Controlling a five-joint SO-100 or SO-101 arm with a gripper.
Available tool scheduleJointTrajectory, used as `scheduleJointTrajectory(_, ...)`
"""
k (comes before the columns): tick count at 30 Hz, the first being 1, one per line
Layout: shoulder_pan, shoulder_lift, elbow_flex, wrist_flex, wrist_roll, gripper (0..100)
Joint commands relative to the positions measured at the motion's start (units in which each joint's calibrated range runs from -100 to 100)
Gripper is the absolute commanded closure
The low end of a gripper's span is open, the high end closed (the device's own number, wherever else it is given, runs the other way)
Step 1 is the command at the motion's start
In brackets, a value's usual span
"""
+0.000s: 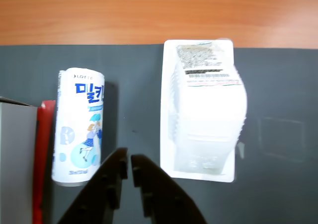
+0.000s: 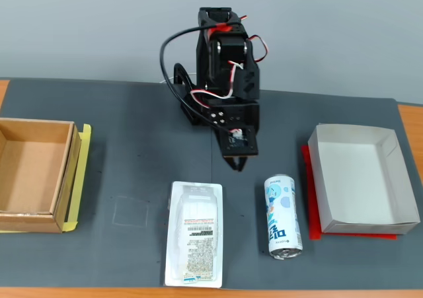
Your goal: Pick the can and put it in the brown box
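Observation:
The can, white and light blue with a blue cartoon figure, lies on its side on the dark mat. It also shows at the left of the wrist view as the can. My gripper hangs behind it, between the can and a plastic package, touching neither. In the wrist view the gripper has its black fingers shut together with nothing between them. The brown box, a shallow cardboard tray, sits at the far left of the fixed view and is out of the wrist view.
A flat clear-white plastic package with a barcode label lies left of the can. A white rectangular box on a red sheet stands right of the can. The mat ends at bare wood along the front edge.

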Motion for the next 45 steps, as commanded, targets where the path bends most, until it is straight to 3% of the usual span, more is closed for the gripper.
scheduleJointTrajectory(1, -2.7, 6.9, -9.2, 3.5, -3.6, 99)
scheduleJointTrajectory(11, -14.9, 22.8, -17.1, 4.5, -5.2, 99)
scheduleJointTrajectory(25, -15.4, 33.6, -18.3, -2.2, -4.8, 97)
scheduleJointTrajectory(28, -15.4, 35.0, -18.4, -4.1, -4.8, 91)
scheduleJointTrajectory(38, -17.4, 38.4, -19.3, -5.5, -6.3, 54)
scheduleJointTrajectory(45, -18.5, 43.4, -25.2, -5.1, -9.3, 49)
